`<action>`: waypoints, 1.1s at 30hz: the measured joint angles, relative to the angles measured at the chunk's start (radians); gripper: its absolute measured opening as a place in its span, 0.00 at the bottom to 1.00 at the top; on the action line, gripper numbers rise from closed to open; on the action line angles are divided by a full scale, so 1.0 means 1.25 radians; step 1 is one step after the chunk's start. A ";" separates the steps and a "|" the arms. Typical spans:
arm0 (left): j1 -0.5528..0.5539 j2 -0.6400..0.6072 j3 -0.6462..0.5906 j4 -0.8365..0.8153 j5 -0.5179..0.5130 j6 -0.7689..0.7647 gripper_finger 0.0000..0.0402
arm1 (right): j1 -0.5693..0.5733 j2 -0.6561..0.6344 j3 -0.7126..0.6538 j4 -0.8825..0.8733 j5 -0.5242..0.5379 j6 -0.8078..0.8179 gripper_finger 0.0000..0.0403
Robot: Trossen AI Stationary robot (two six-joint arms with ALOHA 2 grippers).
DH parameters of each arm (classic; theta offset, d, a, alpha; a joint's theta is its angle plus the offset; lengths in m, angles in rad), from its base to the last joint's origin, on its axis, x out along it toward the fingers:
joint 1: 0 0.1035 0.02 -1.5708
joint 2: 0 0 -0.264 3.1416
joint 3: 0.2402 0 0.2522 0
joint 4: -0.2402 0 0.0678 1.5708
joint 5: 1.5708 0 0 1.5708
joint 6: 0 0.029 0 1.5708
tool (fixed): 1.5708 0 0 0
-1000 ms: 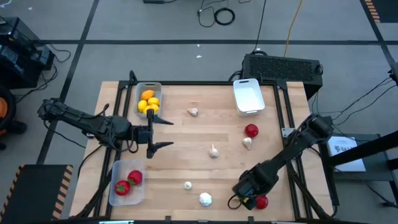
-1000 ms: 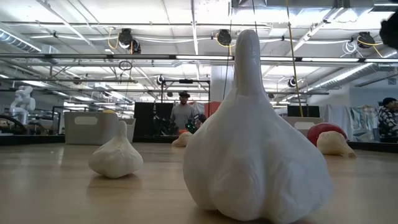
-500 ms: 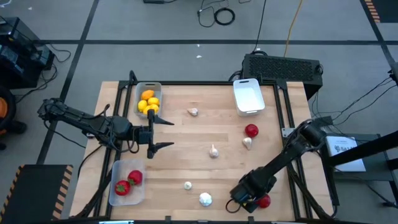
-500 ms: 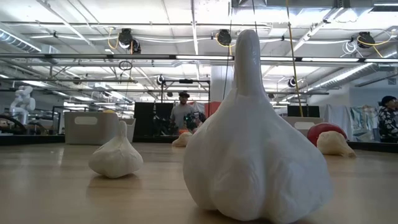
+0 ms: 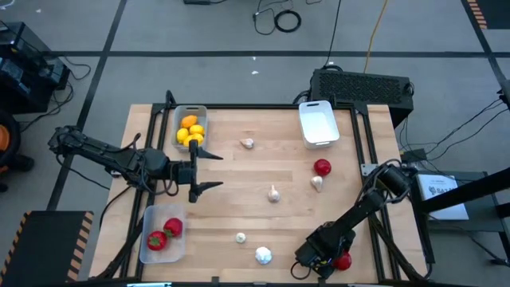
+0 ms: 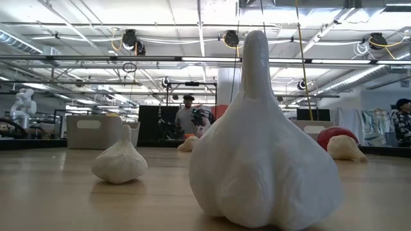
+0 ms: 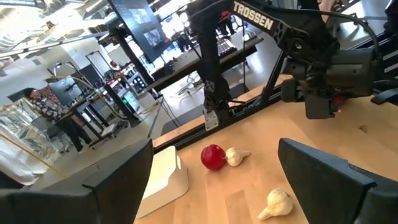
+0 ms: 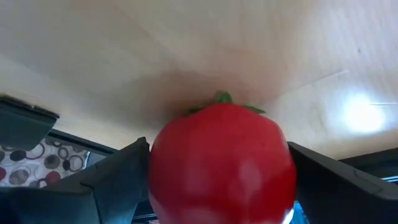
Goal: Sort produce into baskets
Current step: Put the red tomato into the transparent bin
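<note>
My right gripper [image 5: 325, 257] is low at the table's near right and open. Its fingers stand on either side of a glossy red tomato [image 8: 221, 163], which also shows in the high view [image 5: 343, 260]. My left gripper [image 5: 213, 171] hangs open and empty at the table's left. A grey basket [image 5: 180, 112] holds yellow-orange lemons [image 5: 190, 131]. A clear basket [image 5: 153, 215] holds two red pieces [image 5: 164, 233]. A white basket [image 5: 316, 125] is empty. Another red piece [image 5: 322, 167] and several garlic bulbs, such as one [image 5: 262, 255] near the front, lie on the table. My right gripper's fingers [image 8: 118, 180] stand close on both sides of the red tomato's round body [image 8: 161, 155], coming down at it from above. I cannot tell whether they touch it. The tomato rests on the table with its green stem end [image 8: 222, 98] showing.
The table's near edge and right frame rail [image 5: 374, 231] lie close to my right gripper. A garlic bulb [image 6: 263, 160] stands right before the low camera, with a smaller one [image 6: 120, 162] behind it. People stand in the room beyond the table.
My right gripper has gone down and toward the table's near edge, closing in on the red tomato at the near right. The tomato stays on the table.
</note>
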 joint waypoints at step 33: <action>0.148 -0.003 0.206 -0.564 -0.059 -0.194 0.88 | -0.287 -0.051 0.134 0.263 0.536 -0.564 0.74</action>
